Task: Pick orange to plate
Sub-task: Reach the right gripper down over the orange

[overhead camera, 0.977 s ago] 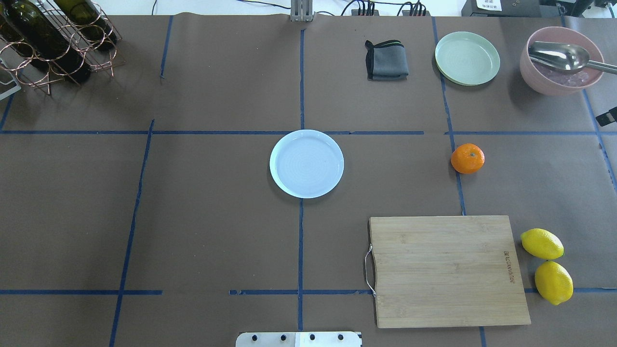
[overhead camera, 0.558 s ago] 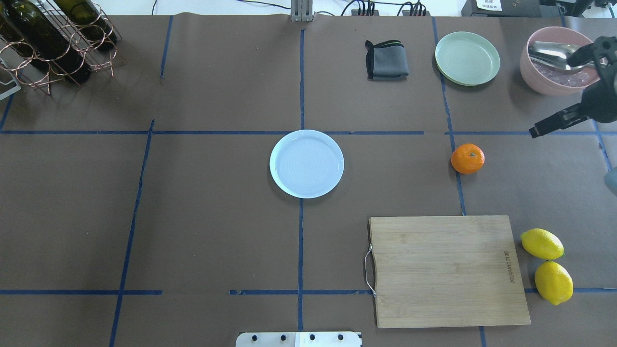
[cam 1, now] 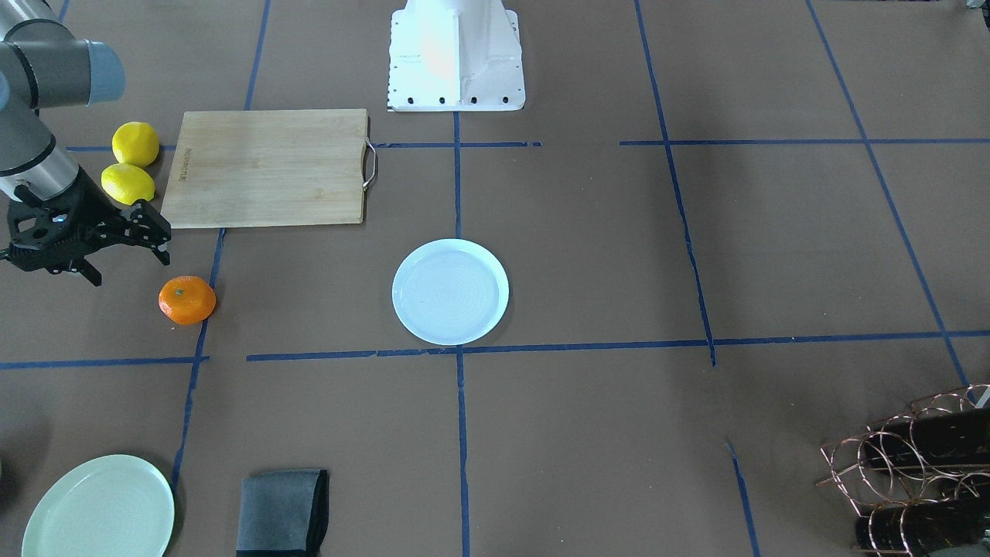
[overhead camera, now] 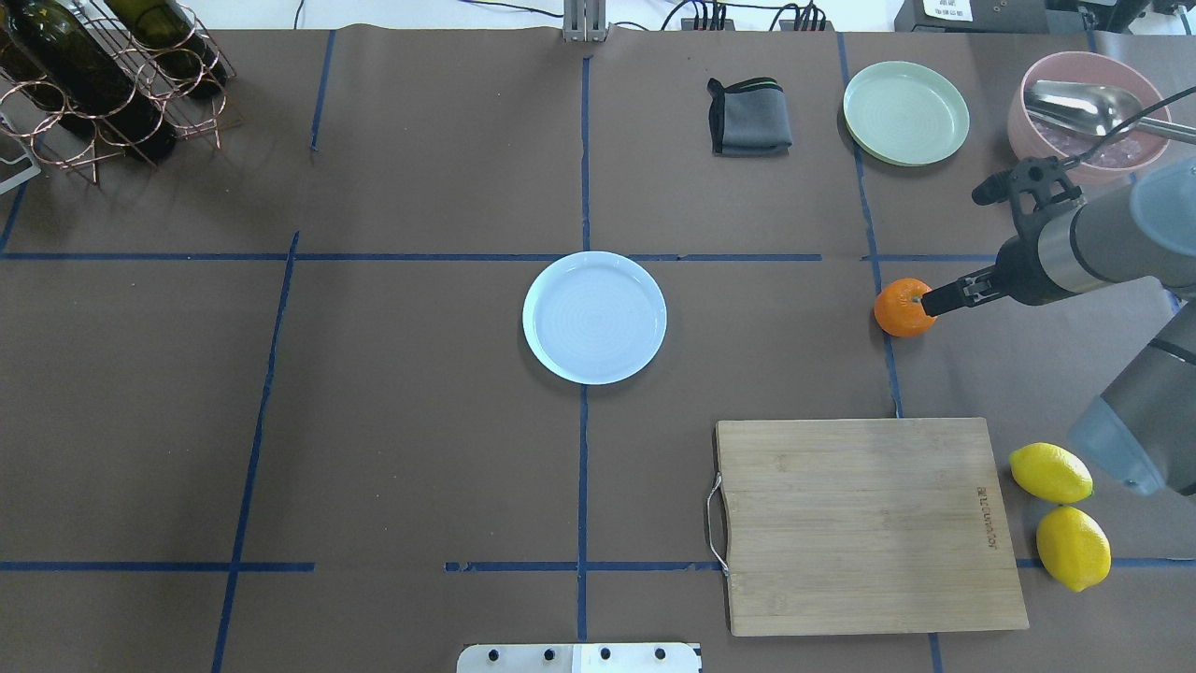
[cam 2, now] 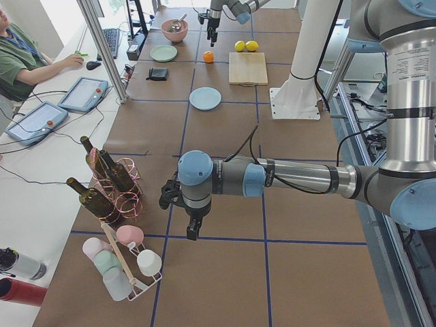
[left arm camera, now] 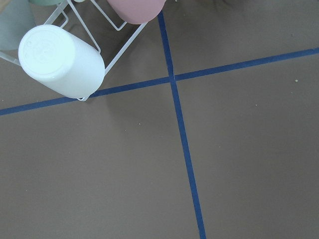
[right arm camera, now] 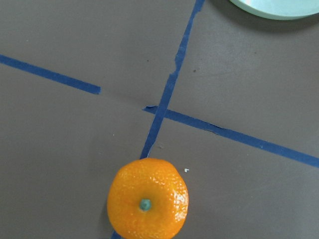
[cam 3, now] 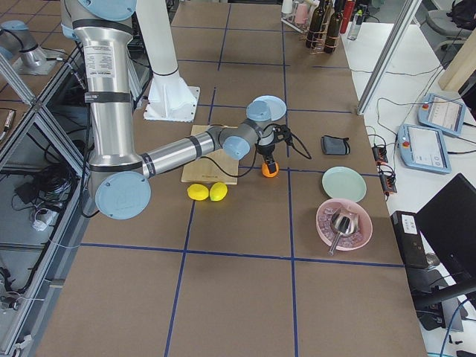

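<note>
The orange lies on a blue tape line, right of the table's centre; the right wrist view shows the orange low in the frame, stem dimple up. My right gripper is open and moving above the table beside the orange, apart from it, holding nothing. In the overhead view one fingertip overlaps the fruit's right edge. The white, faintly bluish plate sits bare at the table's centre. My left gripper hangs over the far left end by the bottle rack; whether it is open or shut I cannot tell.
A wooden cutting board lies near the robot, with two lemons right of it. A pale green plate, grey cloth and pink bowl with spoon line the far right. A wine rack stands far left.
My right arm has swung in from the right edge and is still moving toward the orange, with its gripper open. The orange and the plate have not moved.
</note>
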### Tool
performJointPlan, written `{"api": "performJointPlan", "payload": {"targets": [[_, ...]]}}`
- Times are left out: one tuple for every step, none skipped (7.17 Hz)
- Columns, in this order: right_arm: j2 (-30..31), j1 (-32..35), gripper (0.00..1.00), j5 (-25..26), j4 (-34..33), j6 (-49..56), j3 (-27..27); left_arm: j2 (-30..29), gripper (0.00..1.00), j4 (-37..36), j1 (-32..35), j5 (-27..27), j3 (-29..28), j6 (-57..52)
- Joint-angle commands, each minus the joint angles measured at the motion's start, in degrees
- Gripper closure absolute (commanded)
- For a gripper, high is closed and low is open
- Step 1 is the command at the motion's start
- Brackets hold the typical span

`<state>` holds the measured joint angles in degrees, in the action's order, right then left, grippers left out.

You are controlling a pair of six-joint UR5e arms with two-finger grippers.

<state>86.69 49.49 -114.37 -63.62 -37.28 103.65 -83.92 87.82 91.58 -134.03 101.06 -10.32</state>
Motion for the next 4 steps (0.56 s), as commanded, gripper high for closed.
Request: {"api": "performJointPlan", "payload": {"targets": [[-0.4,-2.4,0.0,2.1,0.5,-0.6,-1.3,0.1,0.0,0.0,0.1,0.0,0.0,-0.1],[-0.7,-2.9,0.0,3.1,0.5,-0.6,-2.0,0.1,0.0,0.1,0.0,0.0,0.0,-0.1],[-1.9,-3.5,0.0,4.0,0.5,-0.6,-3.1,0.1,0.0,0.1,0.0,0.0,0.0,-0.1],[-2.7,-3.9,0.0,4.1,0.5,-0.6,-4.2,0.0,0.0,0.1,0.0,0.0,-0.1,-0.1]]}}
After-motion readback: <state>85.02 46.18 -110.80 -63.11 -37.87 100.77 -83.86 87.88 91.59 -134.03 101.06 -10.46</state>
